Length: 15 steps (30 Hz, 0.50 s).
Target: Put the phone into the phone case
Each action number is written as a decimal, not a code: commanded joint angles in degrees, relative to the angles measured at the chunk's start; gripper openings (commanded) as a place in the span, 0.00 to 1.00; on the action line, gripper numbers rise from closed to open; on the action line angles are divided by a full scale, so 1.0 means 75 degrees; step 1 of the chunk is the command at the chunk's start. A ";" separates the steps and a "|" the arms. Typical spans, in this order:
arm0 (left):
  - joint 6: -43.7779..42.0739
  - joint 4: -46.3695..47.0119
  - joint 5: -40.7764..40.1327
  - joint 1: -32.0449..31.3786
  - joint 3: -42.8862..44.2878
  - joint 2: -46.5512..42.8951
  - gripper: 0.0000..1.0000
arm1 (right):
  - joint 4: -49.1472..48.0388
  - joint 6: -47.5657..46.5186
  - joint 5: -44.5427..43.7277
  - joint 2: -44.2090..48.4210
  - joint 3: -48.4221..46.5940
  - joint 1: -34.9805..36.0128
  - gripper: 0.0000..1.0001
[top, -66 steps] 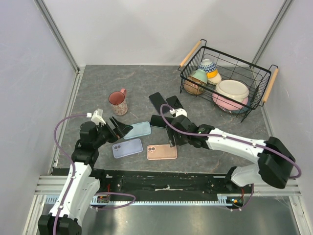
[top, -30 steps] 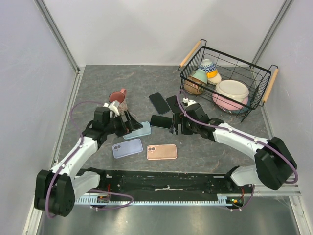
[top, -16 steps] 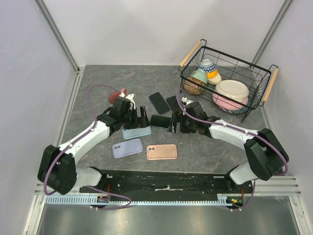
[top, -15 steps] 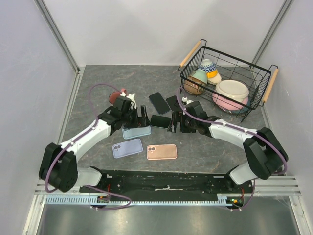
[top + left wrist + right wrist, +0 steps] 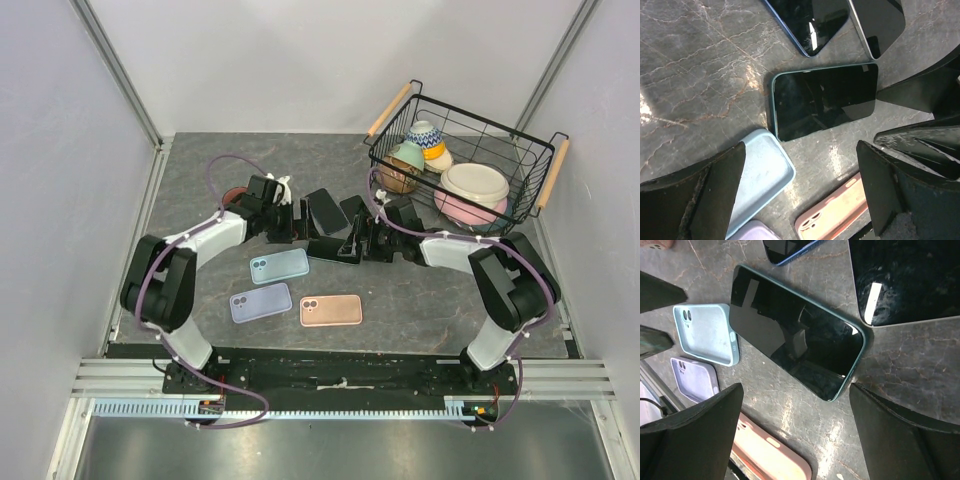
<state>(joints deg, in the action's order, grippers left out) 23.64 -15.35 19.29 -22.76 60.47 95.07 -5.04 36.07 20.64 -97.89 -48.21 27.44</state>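
Phone: the teal-rimmed phone (image 5: pixel 327 248) lies flat and screen up at about the middle of the bench (image 5: pixel 200 165).
Neighbours: two other dark phones (image 5: pixel 326 208) lie just beyond it toward the far edge, one nearly touching its corner in the left wrist view.
Cases: the light blue case (image 5: pixel 279 266) is nearest, just on the near-edge side of the phone. The lilac case (image 5: pixel 260 301) and pink case (image 5: pixel 331 310) lie closer still to the near edge. I cannot tell whether they lie open side up.
Left gripper: the left gripper (image 5: pixel 292 224) has its jaws spread wide with nothing in them, and hangs by the phone's left end.
Right gripper: the right gripper (image 5: pixel 357 243) is likewise spread wide and empty, at the phone's right end.
Handling, phone: probably stiff, thin and fairly dense, with a glossy glass face that offers pads little grip. It sits flush on the stone-patterned top, so no finger can get beneath it.
Where to hold: across the narrow width, on the two long metal rims near mid-length and off the glass. An end may need tipping up first.
Handling, case: likely light and rubbery, so it would slide or flex when pushed. The free arm should pin it.
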 commanded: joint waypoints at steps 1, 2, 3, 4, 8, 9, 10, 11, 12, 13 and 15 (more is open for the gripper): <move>0.0023 0.0839 0.1166 0.0328 0.0258 0.0624 0.98 | -0.0183 0.0123 0.0071 -0.0389 -0.0123 -0.0201 0.93; 0.0047 0.0898 0.1224 0.0363 0.0281 0.0730 0.98 | -0.0219 0.0158 0.0095 -0.0483 -0.0147 -0.0202 0.91; 0.0059 0.0957 0.1260 0.0410 0.0316 0.0916 0.98 | -0.0230 0.0182 0.0142 -0.0518 -0.0158 -0.0202 0.91; 0.0059 0.0957 0.1249 0.0410 0.0340 0.0965 0.97 | -0.0242 0.0194 0.0165 -0.0554 -0.0193 -0.0225 0.89; -0.0023 0.0946 0.1307 0.0422 0.0457 0.1328 0.97 | -0.0406 0.0288 0.0247 -0.0624 -0.0135 -0.0225 0.84; -0.0046 0.0957 0.1423 0.0422 0.0538 0.1410 0.97 | -0.0418 0.0322 0.0236 -0.0624 -0.0112 -0.0214 0.84; -0.0035 0.0957 0.1494 0.0422 0.0597 0.1596 0.97 | -0.0430 0.0300 0.0236 -0.0624 -0.0065 -0.0225 0.84; -0.0035 0.0969 0.1564 0.0422 0.0633 0.1691 0.97 | -0.0453 0.0311 0.0224 -0.0636 -0.0053 -0.0225 0.84; -0.0023 0.0969 0.1751 0.0422 0.0726 0.1796 0.97 | -0.0453 0.0300 0.0212 -0.0636 -0.0041 -0.0225 0.84; 0.0012 0.0981 0.1857 0.0434 0.0750 0.1867 0.96 | -0.0465 0.0299 0.0201 -0.0624 0.0005 -0.0225 0.83; 0.0059 0.1063 0.2126 0.0434 0.0785 0.2089 0.93 | -0.0523 0.0311 0.0177 -0.0624 0.0040 -0.0225 0.83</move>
<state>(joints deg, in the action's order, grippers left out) 23.73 -9.61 29.85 -19.51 64.23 107.68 -9.39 38.35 22.92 -100.99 -49.17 25.69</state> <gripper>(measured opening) 0.946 0.833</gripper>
